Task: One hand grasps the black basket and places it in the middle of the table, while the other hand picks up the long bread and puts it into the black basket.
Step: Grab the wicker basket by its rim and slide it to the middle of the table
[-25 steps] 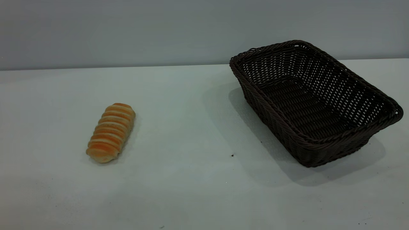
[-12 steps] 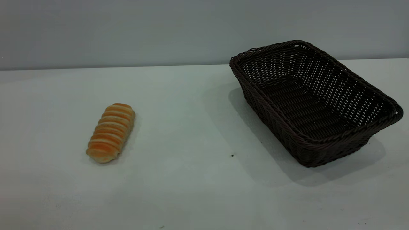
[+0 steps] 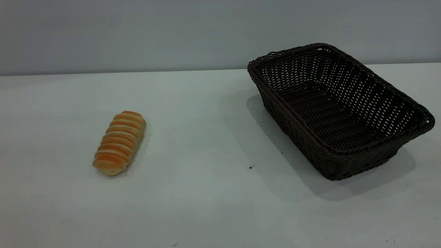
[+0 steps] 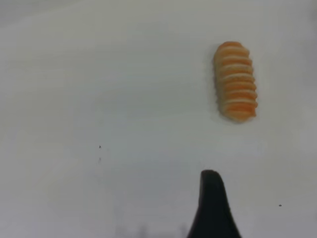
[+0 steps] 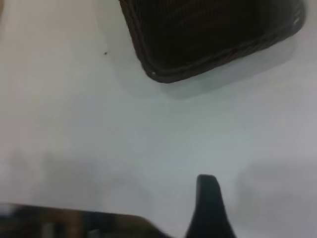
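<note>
The long bread [image 3: 119,143], golden-orange with pale ridges, lies on the left part of the table [image 3: 206,137]. The black basket [image 3: 330,165], empty, stands at the right, turned at an angle. Neither gripper shows in the exterior view. In the left wrist view, a black part of my left gripper [image 4: 212,208] hangs above bare table, some way from the bread [image 4: 236,81]. In the right wrist view, a black part of my right gripper [image 5: 208,206] hangs above bare table, some way from the basket's corner [image 5: 163,74].
A plain grey wall [image 3: 137,34] runs behind the table's far edge. A few tiny dark specks [image 3: 250,167] lie between the bread and the basket. A dark blurred shape [image 5: 74,223] shows at the edge of the right wrist view.
</note>
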{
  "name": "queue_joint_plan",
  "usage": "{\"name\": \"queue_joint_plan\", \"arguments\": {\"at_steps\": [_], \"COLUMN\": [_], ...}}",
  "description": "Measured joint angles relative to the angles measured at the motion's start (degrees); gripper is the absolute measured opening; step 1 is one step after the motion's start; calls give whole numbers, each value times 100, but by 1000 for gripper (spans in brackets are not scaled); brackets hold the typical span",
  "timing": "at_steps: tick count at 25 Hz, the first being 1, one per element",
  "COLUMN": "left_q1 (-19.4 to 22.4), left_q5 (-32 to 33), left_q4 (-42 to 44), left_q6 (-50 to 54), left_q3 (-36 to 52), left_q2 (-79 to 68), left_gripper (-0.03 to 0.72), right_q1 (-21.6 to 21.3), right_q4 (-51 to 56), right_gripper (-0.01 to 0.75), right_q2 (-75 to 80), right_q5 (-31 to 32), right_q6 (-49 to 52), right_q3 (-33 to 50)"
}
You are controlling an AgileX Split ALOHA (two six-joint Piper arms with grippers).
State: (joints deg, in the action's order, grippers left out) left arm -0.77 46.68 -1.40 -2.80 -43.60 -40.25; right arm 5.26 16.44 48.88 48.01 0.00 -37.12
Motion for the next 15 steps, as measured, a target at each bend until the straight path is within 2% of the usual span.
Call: {"name": "queue_joint_plan", "arguments": {"at_steps": [7, 15], "left_q1": [0, 0], "left_q5": [-419, -668], "left_q4": [-6, -49], "left_q6": [-135, -197], "left_q3": [-31, -31], "left_q2": [-978, -1081], "left_gripper": [563, 563], "right_q1": [0, 0], "right_q4": [1645, 4078], "right_gripper": [579, 579], "right_q2": [2135, 4139], "right_q5": [-1083, -1941], "right_q6": [88, -720], "right_q3": [-18, -50]}}
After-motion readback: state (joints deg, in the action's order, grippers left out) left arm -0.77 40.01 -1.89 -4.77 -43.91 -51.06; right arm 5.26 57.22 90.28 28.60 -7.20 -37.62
